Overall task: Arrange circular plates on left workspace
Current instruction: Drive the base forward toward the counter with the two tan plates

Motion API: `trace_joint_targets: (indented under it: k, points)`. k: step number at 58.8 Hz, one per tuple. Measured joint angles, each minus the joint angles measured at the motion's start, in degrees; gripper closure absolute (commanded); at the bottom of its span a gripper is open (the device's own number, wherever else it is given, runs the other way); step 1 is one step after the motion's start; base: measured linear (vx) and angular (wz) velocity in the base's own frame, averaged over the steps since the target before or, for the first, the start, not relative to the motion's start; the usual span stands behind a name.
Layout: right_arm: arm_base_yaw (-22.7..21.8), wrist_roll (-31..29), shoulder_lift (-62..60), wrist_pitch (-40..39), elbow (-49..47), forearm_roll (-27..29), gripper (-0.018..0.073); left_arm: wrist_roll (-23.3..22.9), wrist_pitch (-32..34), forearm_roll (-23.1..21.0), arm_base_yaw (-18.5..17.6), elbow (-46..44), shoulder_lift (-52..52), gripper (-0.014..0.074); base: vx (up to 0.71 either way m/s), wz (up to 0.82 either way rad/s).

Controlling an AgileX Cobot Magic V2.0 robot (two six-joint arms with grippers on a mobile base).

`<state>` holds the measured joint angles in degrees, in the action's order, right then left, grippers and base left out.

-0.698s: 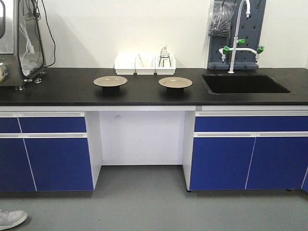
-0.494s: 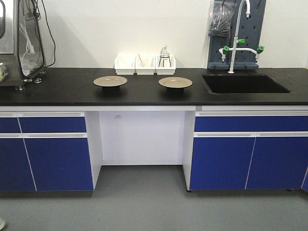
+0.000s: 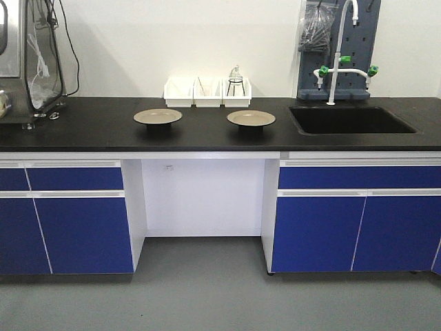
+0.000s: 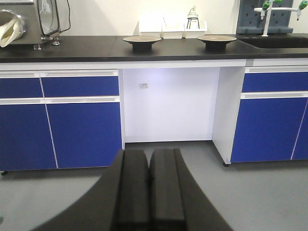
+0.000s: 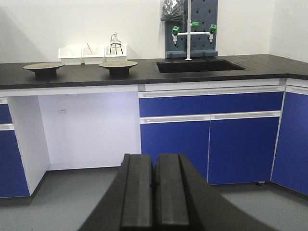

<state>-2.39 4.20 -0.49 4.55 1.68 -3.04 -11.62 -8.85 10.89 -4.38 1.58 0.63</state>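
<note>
L plate (image 3: 158, 116), R plate (image 3: 251, 118) unmoved on bench (image 3: 83, 127).

The front-facing view stands well back, slightly above the surface (image 3: 103, 131), and faces it squarely as far right as the sink (image 3: 351, 121). Both wrist views look level from just above surface height: one over the left end effector (image 4: 149, 192) toward the surface's left and middle, the other over the right end effector (image 5: 154, 195) toward its middle and sink end. All three share the left plate (image 3: 158, 116), the right plate (image 3: 251, 118) and the white bins (image 3: 207, 93).
</note>
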Motion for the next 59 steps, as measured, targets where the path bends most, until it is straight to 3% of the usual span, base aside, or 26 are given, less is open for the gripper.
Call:
trace_joint_targets:
  k: [25, 59]
  points:
    - [0.00, 0.00, 0.00, 0.00, 0.00, 0.00, 0.0559, 0.00, 0.00, 0.00, 0.00, 0.00, 0.00, 0.0594, 0.12, 0.01]
    - [0.00, 0.00, 0.00, 0.00, 0.00, 0.00, 0.0559, 0.00, 0.00, 0.00, 0.00, 0.00, 0.00, 0.0594, 0.41, -0.02]
